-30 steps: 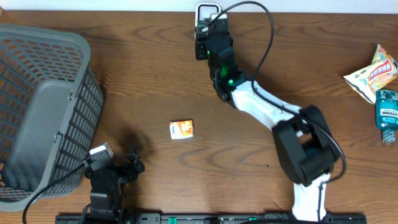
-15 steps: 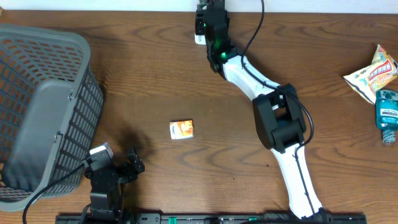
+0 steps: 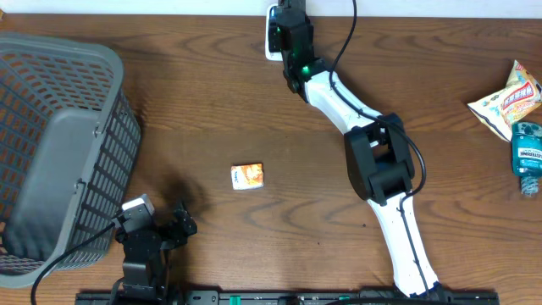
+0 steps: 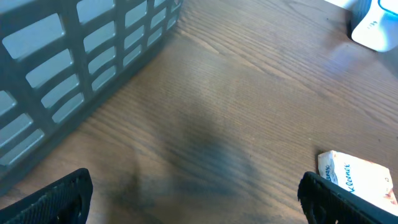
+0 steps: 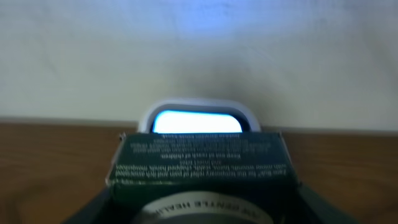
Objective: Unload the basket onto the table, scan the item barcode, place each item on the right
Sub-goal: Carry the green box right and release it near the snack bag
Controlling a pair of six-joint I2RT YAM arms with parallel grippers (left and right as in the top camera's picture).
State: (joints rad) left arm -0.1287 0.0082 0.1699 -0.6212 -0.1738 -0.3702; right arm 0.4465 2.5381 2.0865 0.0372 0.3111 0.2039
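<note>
Wood-grain desk [image 3: 169, 127]: my right gripper [image 5: 199, 205], clamped on a green box [image 5: 199, 158], presents it to the lit scanner [image 5: 198, 121] at the far edge. I judge the scan underway but unconfirmed. Meanwhile my left gripper [image 4: 196, 198] idles, jaws apart.

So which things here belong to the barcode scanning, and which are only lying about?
In the job: dark green printed box, held in the right gripper; white scanner with glowing blue window.
Lying about: grey plastic basket; small orange-and-white packet; yellow snack bag; blue bottle.

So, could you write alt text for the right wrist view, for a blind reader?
A dark green box, held in the right gripper, faces a white scanner with a glowing window at the table edge.
</note>
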